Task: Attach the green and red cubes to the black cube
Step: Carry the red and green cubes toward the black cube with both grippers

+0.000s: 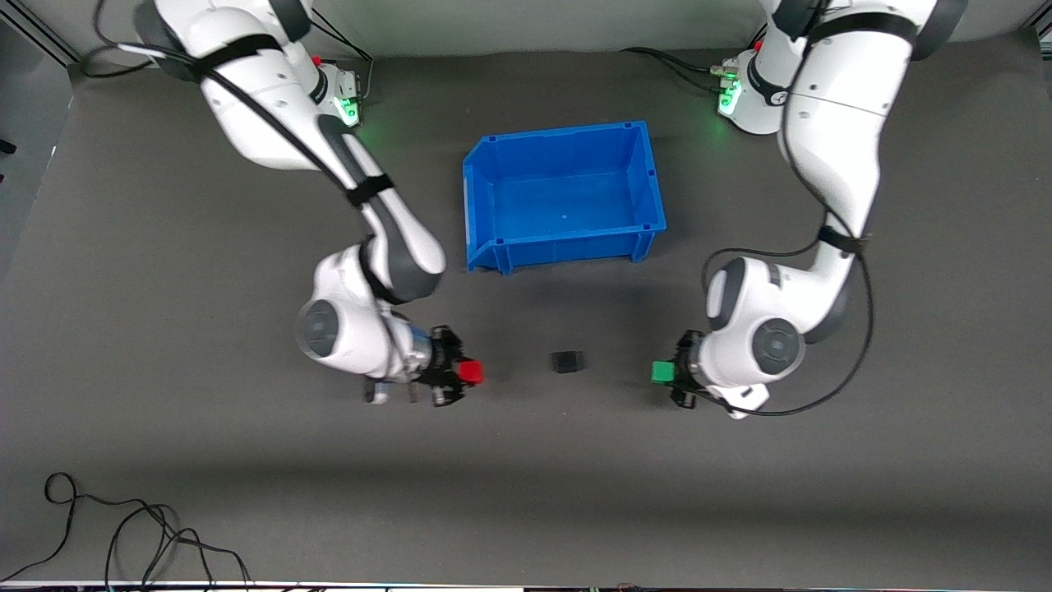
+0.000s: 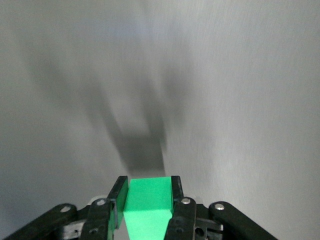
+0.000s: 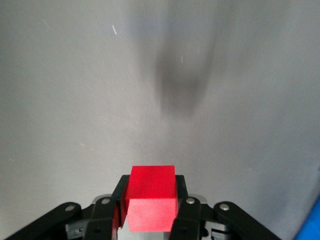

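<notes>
**Both cubes gripped, black cube waiting between them**

The black cube (image 1: 567,361) sits on the grey counter (image 1: 164,460), nearer the front camera than the blue bin (image 1: 564,195) and well apart from it. It lies between the two grippers, touching neither.

The right gripper (image 1: 457,372) is over the counter toward the right arm's end, beside the black cube with a clear gap. Its fingers (image 3: 118,197) are closed on the red cube (image 1: 470,372), which sticks out past the fingertips toward the black cube. In the right wrist view the red cube (image 3: 150,198) is clamped squarely between the two pads, with bare counter under it.

The left gripper (image 1: 675,375) is over the counter toward the left arm's end, also beside the black cube, apart from it. Its fingers (image 2: 118,200) hold the green cube (image 1: 662,372), pinched on two opposite faces; the left wrist view shows the green cube (image 2: 148,206) filling the space between the pads, its shadow falling on the counter ahead.
</notes>
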Controlling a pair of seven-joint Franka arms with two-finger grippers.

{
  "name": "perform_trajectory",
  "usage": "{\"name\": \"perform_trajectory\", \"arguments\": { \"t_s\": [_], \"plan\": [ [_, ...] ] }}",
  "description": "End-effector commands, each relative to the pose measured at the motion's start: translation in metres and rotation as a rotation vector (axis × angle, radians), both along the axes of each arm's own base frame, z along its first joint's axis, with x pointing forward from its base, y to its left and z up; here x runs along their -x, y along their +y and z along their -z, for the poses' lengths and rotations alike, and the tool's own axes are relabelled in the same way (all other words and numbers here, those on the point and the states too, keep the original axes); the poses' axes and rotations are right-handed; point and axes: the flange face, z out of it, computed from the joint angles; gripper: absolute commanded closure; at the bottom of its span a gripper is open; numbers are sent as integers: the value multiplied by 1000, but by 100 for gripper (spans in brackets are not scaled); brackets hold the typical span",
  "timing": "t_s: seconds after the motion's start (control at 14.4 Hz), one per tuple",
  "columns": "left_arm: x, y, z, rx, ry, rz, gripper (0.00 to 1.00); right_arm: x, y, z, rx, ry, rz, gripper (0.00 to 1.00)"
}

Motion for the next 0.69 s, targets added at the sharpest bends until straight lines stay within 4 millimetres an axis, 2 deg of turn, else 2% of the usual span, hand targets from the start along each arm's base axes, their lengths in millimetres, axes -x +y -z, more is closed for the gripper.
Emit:
{"name": "perform_trajectory", "arguments": {
  "t_s": [0.0,0.14,0.21,0.35,0.62],
  "plan": [
    [0,-33,-7,25,-24,-135,100,4,43,19,-11,-19,5,74],
    [14,-52,3,43,-12,-161,100,19,70,35,-2,-25,-36,74],
    [18,-54,10,38,-4,-178,100,25,78,43,4,-32,-50,74],
    [31,-68,17,39,11,-170,100,39,96,53,13,-30,-88,74],
    [44,-92,19,71,-10,-206,100,38,102,59,19,-64,-101,74]
  ]
}}
